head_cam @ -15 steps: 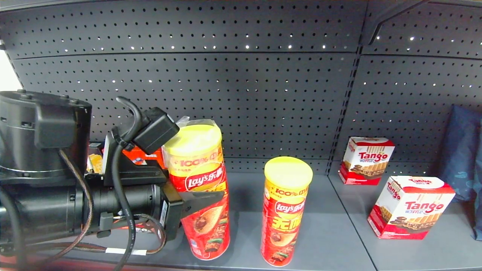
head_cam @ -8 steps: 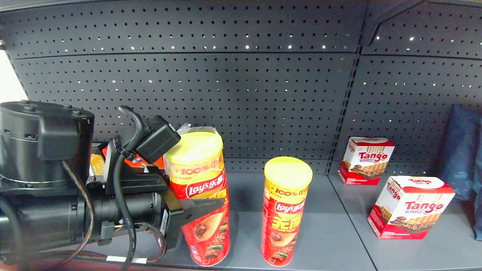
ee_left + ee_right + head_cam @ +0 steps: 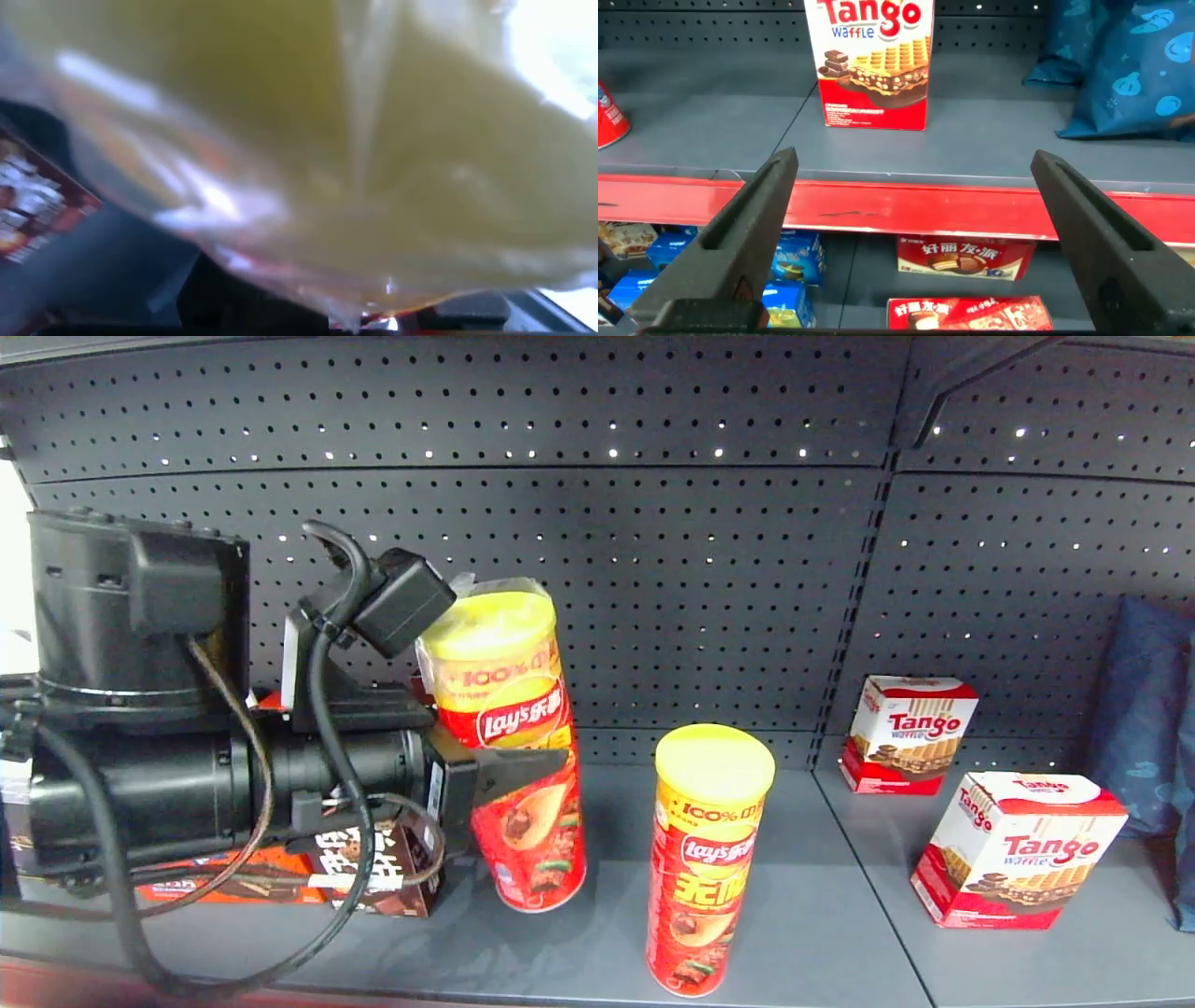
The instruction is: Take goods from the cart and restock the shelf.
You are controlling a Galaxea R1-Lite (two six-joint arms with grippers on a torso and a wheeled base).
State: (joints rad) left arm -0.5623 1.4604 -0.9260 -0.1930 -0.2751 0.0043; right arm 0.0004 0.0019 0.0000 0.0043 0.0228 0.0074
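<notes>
My left gripper (image 3: 512, 777) is shut on a red chip can with a yellow lid (image 3: 509, 709), holding it around the middle. The can leans slightly, and its base is low over the grey shelf (image 3: 803, 915), left of centre. In the left wrist view the can's yellow lid (image 3: 374, 140) is pressed close to the camera. A second, matching chip can (image 3: 709, 859) stands upright on the shelf to the right of the held one. My right gripper (image 3: 924, 243) is open and holds nothing, in front of the shelf's red front edge (image 3: 896, 201).
Two waffle boxes (image 3: 910, 721) (image 3: 1018, 849) stand on the right section of the shelf, with blue bags (image 3: 1144, 709) beyond them. An orange box (image 3: 224, 882) and a brown box (image 3: 392, 868) lie under my left arm. A perforated panel (image 3: 597, 569) backs the shelf. Snack boxes (image 3: 966, 257) fill the lower shelf.
My left arm has risen and carried the chip can up and farther in over the shelf. The orange and brown boxes beneath it now show.
</notes>
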